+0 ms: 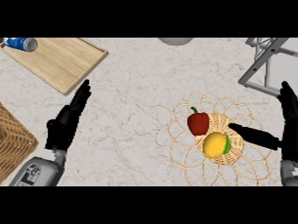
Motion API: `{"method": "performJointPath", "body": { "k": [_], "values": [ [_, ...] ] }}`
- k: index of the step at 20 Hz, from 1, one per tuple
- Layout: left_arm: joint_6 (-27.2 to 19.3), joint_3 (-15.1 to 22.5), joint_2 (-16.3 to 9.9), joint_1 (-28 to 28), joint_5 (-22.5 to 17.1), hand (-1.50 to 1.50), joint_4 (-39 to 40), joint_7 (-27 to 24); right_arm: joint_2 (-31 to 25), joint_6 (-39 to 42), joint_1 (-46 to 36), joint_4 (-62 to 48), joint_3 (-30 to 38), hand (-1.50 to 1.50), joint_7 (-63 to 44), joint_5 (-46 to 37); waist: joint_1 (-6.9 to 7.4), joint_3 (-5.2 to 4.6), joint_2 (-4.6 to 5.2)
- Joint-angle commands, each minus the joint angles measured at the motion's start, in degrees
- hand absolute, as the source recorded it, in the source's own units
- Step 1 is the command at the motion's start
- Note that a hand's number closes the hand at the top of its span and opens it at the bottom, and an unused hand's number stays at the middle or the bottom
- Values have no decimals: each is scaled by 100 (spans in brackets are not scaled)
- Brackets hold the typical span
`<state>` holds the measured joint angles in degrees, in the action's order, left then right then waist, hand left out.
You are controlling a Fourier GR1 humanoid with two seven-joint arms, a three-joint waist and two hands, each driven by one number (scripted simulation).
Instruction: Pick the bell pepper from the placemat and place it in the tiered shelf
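A red bell pepper [198, 123] with a green stem lies on the round woven wicker placemat [185, 155] at the lower right. Beside it on the mat sits a yellow-and-green fruit [216, 145]. My right hand [294, 131] is open at the mat's right edge, fingers pointing up and the thumb stretched left toward the yellow fruit, close to it. The hand is a little to the right of the pepper and holds nothing. The grey metal tiered shelf [267, 65] stands at the upper right. At the left my left hand [66, 121] rests open, fingers up.
A wooden cutting board [60, 61] lies at the upper left with a blue can [20, 43] on its far corner. A wicker basket [3, 140] fills the left edge. A grey round object [175, 40] shows at the top centre.
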<state>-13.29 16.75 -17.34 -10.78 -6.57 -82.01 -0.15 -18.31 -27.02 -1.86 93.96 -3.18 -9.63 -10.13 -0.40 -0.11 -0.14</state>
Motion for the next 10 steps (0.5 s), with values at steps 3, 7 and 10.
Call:
{"method": "performJointPath", "body": {
  "k": [3,7,10],
  "values": [
    [116,-13,34,-40,13,0,-123,149,-682,720,-457,963,-598,-150,-2391,-805,47,-6,-7],
    [50,-169,81,-304,73,0,233,85,-1005,1607,-925,1182,-1169,-150,-3564,-1141,36,-15,7],
    [54,-98,141,-263,66,0,90,219,-1254,2399,-1262,1424,-1471,-150,-4617,-1167,71,-16,-13]
  ]
}}
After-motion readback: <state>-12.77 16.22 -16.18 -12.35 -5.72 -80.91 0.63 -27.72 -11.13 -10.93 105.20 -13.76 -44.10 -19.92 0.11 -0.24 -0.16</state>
